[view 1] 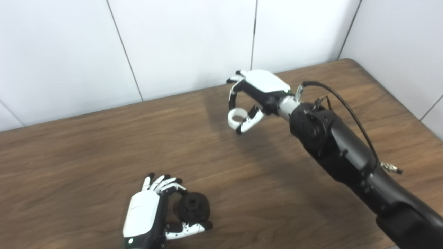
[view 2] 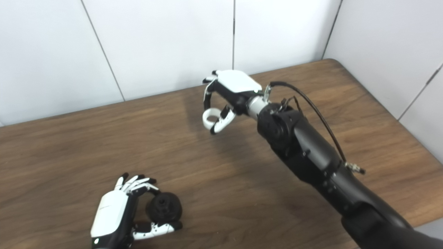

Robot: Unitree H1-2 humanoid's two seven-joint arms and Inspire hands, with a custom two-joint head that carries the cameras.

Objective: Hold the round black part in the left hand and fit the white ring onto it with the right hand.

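Left hand [view 1: 147, 216] first: low over the tabletop [view 1: 86, 145], my fingers and thumb are curled around the round black part [view 1: 193, 206], hub facing outward. It looks stiff, chunky and matte, so gripping its rim should stay secure. Further right and well apart, my right hand [view 1: 258, 91] hangs above the tabletop, pinching the white ring [view 1: 236, 117] between fingertips and thumb. I judge the ring light, rigid and smooth, best held by its outer edge, hole left clear.
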